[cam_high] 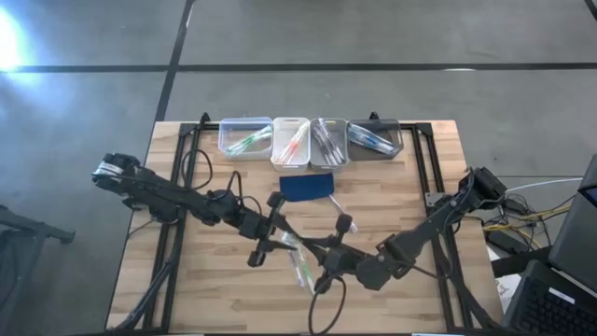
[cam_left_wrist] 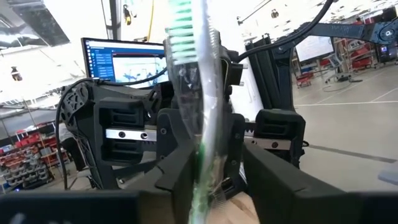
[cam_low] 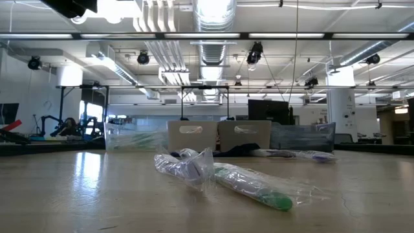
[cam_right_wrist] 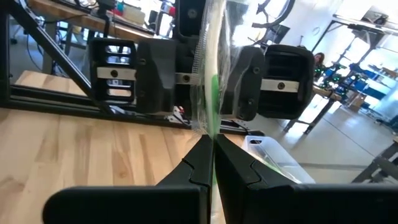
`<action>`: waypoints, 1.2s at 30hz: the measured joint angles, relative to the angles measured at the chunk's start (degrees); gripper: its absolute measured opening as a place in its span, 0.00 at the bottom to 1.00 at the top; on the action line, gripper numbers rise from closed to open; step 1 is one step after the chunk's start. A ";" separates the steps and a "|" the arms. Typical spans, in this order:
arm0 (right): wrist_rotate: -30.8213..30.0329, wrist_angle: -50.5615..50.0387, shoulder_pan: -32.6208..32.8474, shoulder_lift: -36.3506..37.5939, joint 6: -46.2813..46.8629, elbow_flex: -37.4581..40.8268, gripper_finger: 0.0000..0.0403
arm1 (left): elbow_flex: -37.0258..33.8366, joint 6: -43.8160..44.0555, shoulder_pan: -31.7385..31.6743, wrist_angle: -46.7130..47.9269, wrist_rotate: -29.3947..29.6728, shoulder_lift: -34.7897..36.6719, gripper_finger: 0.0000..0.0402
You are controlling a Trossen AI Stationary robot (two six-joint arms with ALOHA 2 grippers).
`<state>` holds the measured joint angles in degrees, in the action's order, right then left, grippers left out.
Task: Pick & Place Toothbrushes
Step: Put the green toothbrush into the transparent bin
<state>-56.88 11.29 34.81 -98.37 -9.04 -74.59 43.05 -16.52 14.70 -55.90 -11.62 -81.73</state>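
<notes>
Claws (cam_right_wrist: 210,163) pinch thin toothbrush (cam_right_wrist: 210,74) — crinkly wrapper.

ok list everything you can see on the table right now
bins: four in a row at the table's far edge, two clear, two whitish, each holding toothbrushes
pad: one, dark blue, just in front of the bins
wrapped toothbrush: one, green and clear, held over the table's near middle by both tools
loose toothbrushes: three, one pale, beside the pad, and two on the table below the tools
table: one, light wood with a black frame
left tool: one, dark, its fingers on either side of the wrapped toothbrush
right tool: one, dark, shut on the same toothbrush
</notes>
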 joint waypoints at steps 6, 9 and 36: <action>0.39 0.00 0.05 0.00 0.02 0.02 0.02 | 0.00 0.14 0.00 0.04 0.01 0.00 0.15; 0.57 -0.02 0.07 0.00 0.08 0.02 0.02 | -0.02 0.92 -0.04 0.05 0.17 0.04 0.06; 1.96 -71.36 -1.80 11.92 59.76 -8.66 0.44 | 0.49 10.00 -4.19 49.74 45.63 23.11 0.07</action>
<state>-54.92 -60.07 33.00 -86.45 50.73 -83.24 43.54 -6.52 10.50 -6.16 34.01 -58.63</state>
